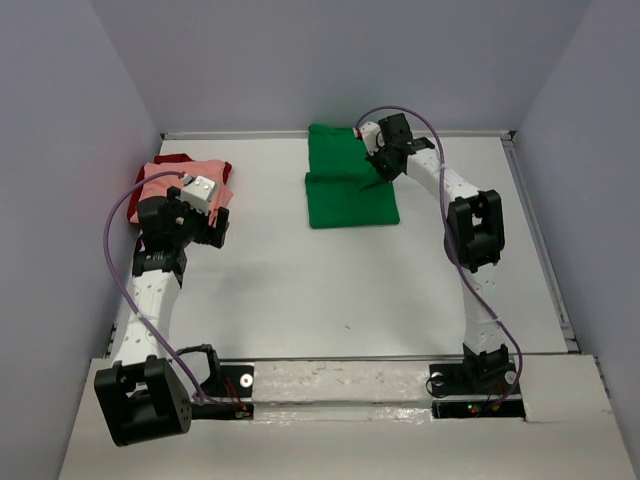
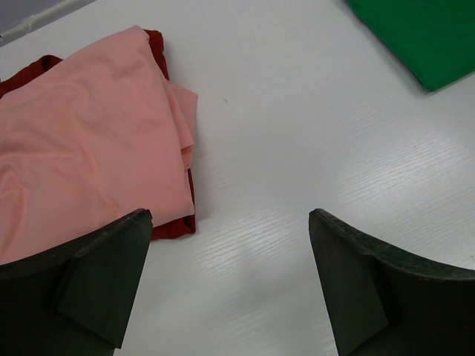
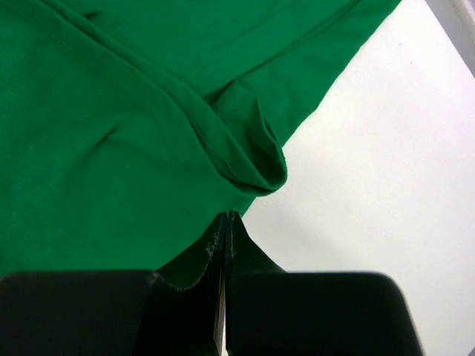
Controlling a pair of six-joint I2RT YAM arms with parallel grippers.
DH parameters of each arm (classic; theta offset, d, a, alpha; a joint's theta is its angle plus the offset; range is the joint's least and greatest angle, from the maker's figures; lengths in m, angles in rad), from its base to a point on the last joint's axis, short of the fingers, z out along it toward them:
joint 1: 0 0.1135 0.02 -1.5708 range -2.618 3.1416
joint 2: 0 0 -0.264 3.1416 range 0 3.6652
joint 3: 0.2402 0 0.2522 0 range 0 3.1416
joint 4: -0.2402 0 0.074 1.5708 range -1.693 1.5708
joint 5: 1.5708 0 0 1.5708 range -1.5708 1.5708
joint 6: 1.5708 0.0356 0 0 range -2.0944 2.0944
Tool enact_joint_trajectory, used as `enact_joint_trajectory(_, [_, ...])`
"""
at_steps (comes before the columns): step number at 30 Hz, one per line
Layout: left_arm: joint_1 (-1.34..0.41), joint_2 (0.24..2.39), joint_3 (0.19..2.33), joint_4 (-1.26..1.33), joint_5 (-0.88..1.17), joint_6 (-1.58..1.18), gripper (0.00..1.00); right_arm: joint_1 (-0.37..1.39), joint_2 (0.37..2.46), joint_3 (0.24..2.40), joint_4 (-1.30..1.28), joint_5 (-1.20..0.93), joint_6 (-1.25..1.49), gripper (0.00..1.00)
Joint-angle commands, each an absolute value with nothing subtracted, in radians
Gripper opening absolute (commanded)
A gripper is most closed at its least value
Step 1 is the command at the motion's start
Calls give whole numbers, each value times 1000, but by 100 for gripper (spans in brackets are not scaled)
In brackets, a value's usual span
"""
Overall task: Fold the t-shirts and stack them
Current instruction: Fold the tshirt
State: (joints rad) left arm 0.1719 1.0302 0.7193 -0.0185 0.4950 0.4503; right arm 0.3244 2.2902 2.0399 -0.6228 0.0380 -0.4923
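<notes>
- Worktop (image 1: 300, 290): white, walled on three sides, arm bases at the near edge.
- Green t-shirt (image 1: 350, 185): lies at the far middle of the worktop, partly folded. The near part is a flat rectangle and a narrower band runs back toward the far wall.
- Right pincer (image 1: 382, 165): sits at the far right edge of the green t-shirt. In the right wrist view the right pincer (image 3: 225, 219) is clenched, fingers pressed together, with a thin flap of green cloth (image 3: 111, 148) caught between them. A rolled hem lies just ahead of the tips, with bare worktop to the right.
- Salmon pink t-shirt (image 1: 165, 185): loosely bunched at the far left, lying on top of the dark red t-shirt (image 1: 228, 172), which shows only as a rim along its edges.
- Left pincer (image 1: 215, 225): above the near right corner of that pile. In the left wrist view the left pincer (image 2: 230, 219) is released, jaws spread wide and holding nothing. One finger is over the pink cloth (image 2: 89, 133) and red rim (image 2: 174, 226), the other over bare worktop.
- The two-shirt pile and the green t-shirt are well apart.
</notes>
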Motion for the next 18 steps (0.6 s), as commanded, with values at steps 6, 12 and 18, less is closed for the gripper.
enact_joint_trajectory(6, [176, 1005, 727, 17, 514, 443, 99, 316, 2217, 2029, -618, 23, -482, 0])
enact_joint_trajectory(12, [176, 1011, 733, 12, 509, 445, 99, 316, 2259, 2055, -620, 21, -485, 0])
enact_joint_trajectory(18, [176, 1025, 739, 8, 503, 448, 99, 316, 2307, 2094, -629, 21, -497, 0])
